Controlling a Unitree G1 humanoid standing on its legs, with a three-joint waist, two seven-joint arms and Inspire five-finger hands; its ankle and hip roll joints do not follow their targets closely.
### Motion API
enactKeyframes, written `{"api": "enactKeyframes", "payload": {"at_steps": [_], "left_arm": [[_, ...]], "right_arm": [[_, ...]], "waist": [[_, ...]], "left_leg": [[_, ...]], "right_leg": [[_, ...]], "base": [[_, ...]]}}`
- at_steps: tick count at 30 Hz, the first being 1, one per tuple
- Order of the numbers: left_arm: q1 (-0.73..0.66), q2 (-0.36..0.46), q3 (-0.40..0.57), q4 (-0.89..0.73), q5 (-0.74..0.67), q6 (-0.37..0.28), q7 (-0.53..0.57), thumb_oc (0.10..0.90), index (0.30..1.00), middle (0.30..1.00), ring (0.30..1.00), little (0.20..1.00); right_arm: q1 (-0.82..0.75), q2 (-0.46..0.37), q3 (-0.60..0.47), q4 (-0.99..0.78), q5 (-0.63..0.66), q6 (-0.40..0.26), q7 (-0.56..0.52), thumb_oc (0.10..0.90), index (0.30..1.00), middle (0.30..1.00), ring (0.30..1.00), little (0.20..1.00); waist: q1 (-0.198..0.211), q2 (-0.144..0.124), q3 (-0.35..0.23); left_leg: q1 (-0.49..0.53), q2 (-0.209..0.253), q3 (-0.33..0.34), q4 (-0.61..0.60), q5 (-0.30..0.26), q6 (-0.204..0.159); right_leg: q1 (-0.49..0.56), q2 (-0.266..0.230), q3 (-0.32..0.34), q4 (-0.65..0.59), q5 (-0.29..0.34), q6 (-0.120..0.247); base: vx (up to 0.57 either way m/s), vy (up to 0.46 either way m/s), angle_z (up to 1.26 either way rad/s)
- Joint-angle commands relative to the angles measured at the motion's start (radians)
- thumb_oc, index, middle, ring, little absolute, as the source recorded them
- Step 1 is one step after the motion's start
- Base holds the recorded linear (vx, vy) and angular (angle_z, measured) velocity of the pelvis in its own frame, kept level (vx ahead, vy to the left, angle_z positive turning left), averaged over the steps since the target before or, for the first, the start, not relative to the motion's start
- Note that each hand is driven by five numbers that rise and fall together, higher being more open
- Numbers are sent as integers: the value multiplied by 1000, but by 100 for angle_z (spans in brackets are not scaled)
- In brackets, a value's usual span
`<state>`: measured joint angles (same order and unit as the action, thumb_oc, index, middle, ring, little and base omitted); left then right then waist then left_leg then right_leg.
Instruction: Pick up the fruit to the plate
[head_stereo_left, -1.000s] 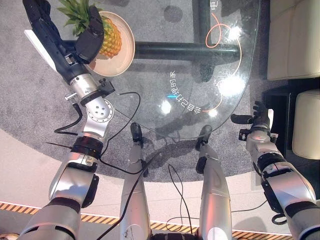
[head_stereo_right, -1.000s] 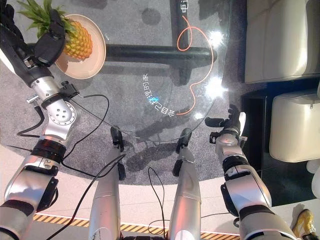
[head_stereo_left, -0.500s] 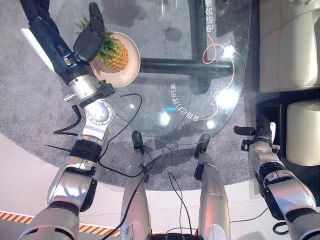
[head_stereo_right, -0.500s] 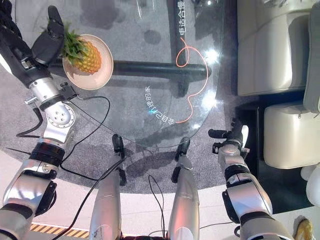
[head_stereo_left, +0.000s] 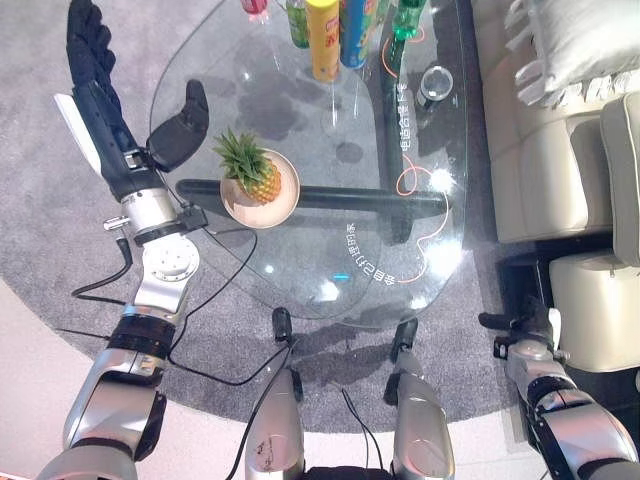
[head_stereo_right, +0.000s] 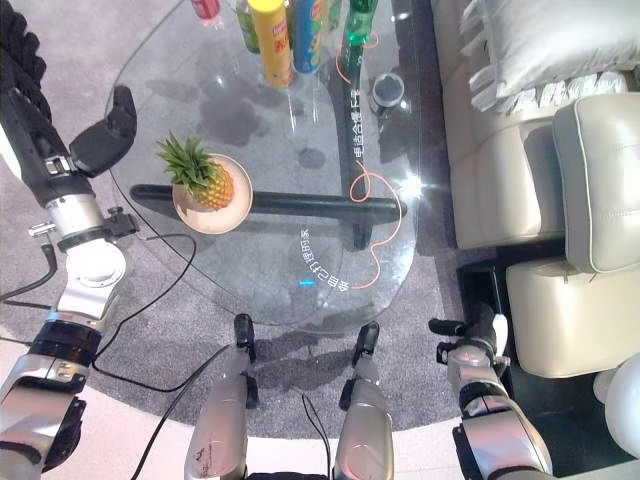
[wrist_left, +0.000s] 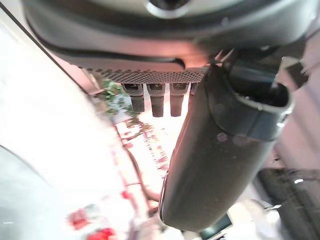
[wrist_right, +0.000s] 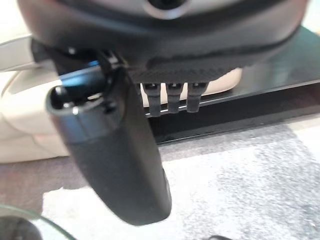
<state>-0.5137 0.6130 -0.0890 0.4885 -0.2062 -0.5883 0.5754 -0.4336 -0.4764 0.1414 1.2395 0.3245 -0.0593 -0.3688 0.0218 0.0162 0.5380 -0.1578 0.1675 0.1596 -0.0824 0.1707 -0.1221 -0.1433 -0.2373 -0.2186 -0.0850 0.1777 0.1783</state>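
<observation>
One pineapple (head_stereo_left: 252, 172) sitting on a beige plate (head_stereo_left: 283, 202) on the glass worktop (head_stereo_left: 300, 90), left hand (head_stereo_left: 105, 100) hovering beside it, spread, right hand (head_stereo_right: 478, 335) hanging relaxed, unclenched.

Silver-grey jointed arms end in a dark left robot hand (head_stereo_left: 120, 120) and right robot hand (head_stereo_left: 525, 330).

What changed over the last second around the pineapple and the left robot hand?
The left robot hand has drawn back, open, off the plate's side. The camera shifted too. The pineapple stays on the plate; the right robot hand stays idle off the table's near right.
</observation>
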Motion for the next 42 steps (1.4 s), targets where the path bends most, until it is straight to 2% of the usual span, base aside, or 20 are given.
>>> {"api": "enactKeyframes", "payload": {"at_steps": [1,2,6,8,9,11,13,16,22,29,32,34,39,42], "left_arm": [[63,26,56,21,-67,-22,-88,800,900,900,900,900],[95,17,60,36,-88,12,-124,800,900,900,900,900],[263,-39,117,164,-157,29,-273,800,900,900,900,900],[324,-78,148,256,-230,60,-352,800,900,900,900,900],[345,-95,158,304,-229,62,-376,800,900,900,900,900],[376,-116,166,407,-238,123,-429,800,900,900,900,900],[383,-124,166,474,-205,139,-440,800,900,900,900,900],[401,-133,147,633,-166,234,-486,800,900,900,900,900],[425,-153,97,788,-48,281,-548,800,900,900,900,900],[438,-197,20,811,36,360,-629,800,900,900,900,900],[441,-231,-32,822,78,412,-667,800,900,900,900,900],[443,-245,-55,839,108,489,-692,800,900,900,900,900],[430,-264,-95,872,142,557,-747,800,900,900,900,900],[419,-268,-106,874,148,572,-771,800,900,900,900,900]], "right_arm": [[163,-12,-21,37,-78,-29,3,800,900,900,900,900],[186,-6,-26,41,-87,-26,8,800,900,900,900,900],[294,21,-54,58,-161,-14,25,800,900,900,900,900],[335,32,-65,67,-205,3,38,800,900,900,900,900],[351,38,-67,70,-233,7,42,800,900,900,900,900],[373,47,-57,73,-261,22,55,800,900,900,900,900],[375,51,-55,78,-276,26,63,800,900,900,900,900],[376,52,-48,95,-305,47,101,800,900,900,900,900],[374,70,-27,124,-338,72,153,800,900,900,900,900],[362,83,16,145,-385,98,209,800,900,900,900,900],[346,96,36,145,-405,113,228,800,900,900,900,900],[336,105,57,148,-411,127,241,800,900,900,900,900],[319,124,94,147,-438,143,270,800,900,900,900,900],[314,127,106,147,-445,152,277,800,900,900,900,900]], "waist": [[11,-1,-193],[11,-1,-210],[13,-2,-295],[12,-1,-336],[11,0,-351],[4,-3,-382],[1,-4,-394],[-9,-8,-422],[-22,-10,-441],[-21,-8,-447],[-19,-8,-452],[-19,-8,-454],[-25,-9,-462],[-26,-9,-464]], "left_leg": [[-26,25,-17,54,-68,-42],[-11,25,-15,50,-67,-41],[81,30,-7,31,-67,-37],[131,35,1,18,-70,-38],[151,37,5,13,-72,-38],[193,42,19,0,-74,-41],[210,46,25,-5,-76,-43],[239,52,32,-5,-86,-45],[261,58,28,-5,-93,-42],[275,65,24,-5,-98,-44],[279,70,27,-5,-101,-45],[281,72,29,-5,-102,-45],[283,76,37,-5,-104,-48],[284,76,39,-5,-104,-49]], "right_leg": [[-4,-75,-14,74,-70,41],[11,-75,-15,70,-70,41],[101,-73,-21,50,-66,41],[148,-71,-26,42,-70,41],[167,-70,-30,37,-70,42],[204,-72,-41,23,-65,47],[223,-73,-47,12,-61,50],[252,-69,-54,9,-65,52],[273,-52,-49,23,-88,43],[283,-43,-49,16,-92,41],[286,-39,-51,9,-91,41],[284,-41,-54,7,-89,43],[286,-45,-59,-2,-83,47],[287,-48,-63,-2,-81,49]], "base": [[151,27,2],[162,24,3],[264,30,1],[276,36,5],[220,28,6],[171,21,1],[95,7,-5],[80,13,-1],[42,15,0],[0,0,0],[0,0,0],[-36,18,-1],[-7,5,0],[0,0,0]]}}
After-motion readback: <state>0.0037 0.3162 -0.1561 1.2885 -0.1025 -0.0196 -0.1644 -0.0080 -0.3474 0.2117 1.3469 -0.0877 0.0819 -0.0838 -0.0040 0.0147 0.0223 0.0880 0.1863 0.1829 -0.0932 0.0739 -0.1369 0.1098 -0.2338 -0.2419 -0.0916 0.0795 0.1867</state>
